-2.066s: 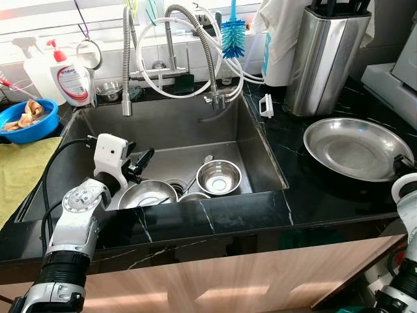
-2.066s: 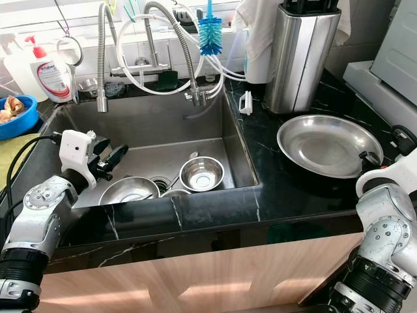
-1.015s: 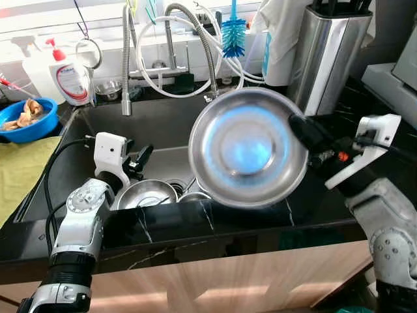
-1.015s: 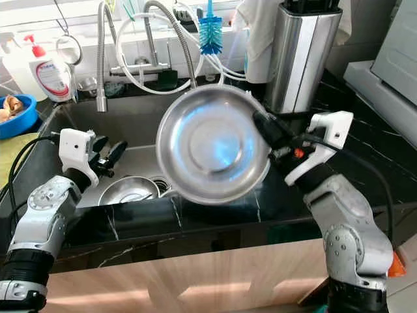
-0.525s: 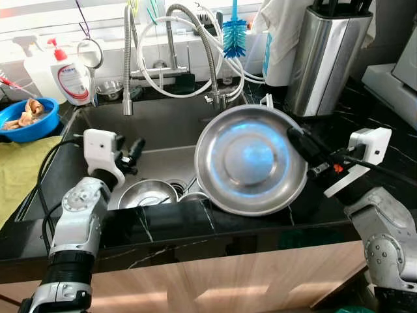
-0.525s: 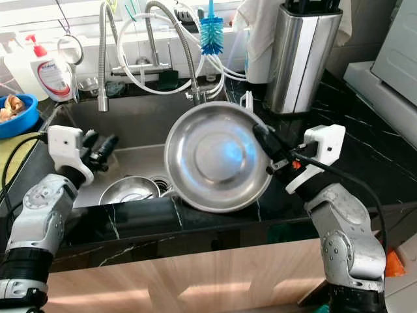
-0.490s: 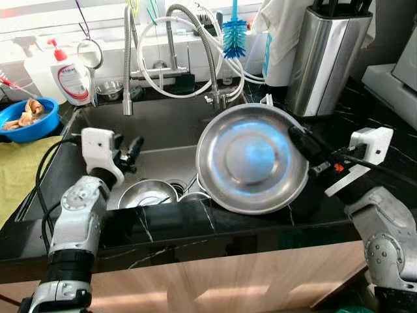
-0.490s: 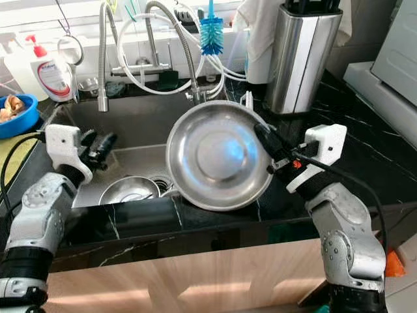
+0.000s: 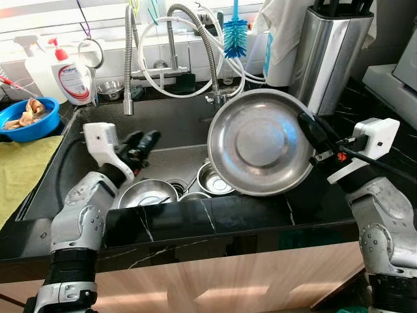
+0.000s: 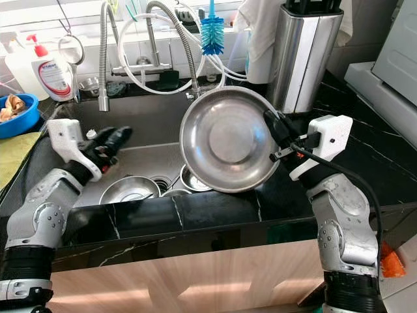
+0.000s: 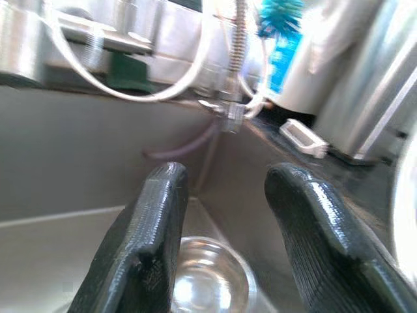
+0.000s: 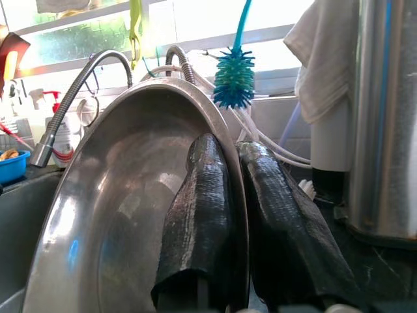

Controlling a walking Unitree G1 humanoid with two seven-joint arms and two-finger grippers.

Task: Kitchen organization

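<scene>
A: Far left of frame: blue bowl [image 9: 25, 120], round, plastic by the look. White soap bottle [image 9: 70, 74] at upper left, by the window.

B: Then the left gripper [image 9: 139, 142], left of centre over the sink [image 9: 257, 149]. Black ribbed fingers spread apart, holding nothing.

A: Below it, low in the basin: shiny steel bowls, a wide one [image 9: 147, 193] at lower centre-left, a smaller one [image 9: 215, 181] beside it, partly hidden.

B: Coiled metal faucet hoses [image 9: 195, 40] and a bristly blue brush [image 9: 234, 34] at top centre.

A: Centre right: big round steel plate [image 9: 261, 150], smooth and mirror-bright, tipped on edge above the sink's right side. Pinched at its right rim by the right gripper [image 9: 311, 134], one finger on each face.

B: Tall brushed-steel knife block [image 9: 332, 49] at upper right, on black marbled counter.

A: Step in hand, probably: carrying the plate over for handing off or setting in the sink.

B: Next, likely: left gripper reaching for the free rim, or a slow lowering among the bowls. Slippery steel, so a firm pinch needed.
</scene>
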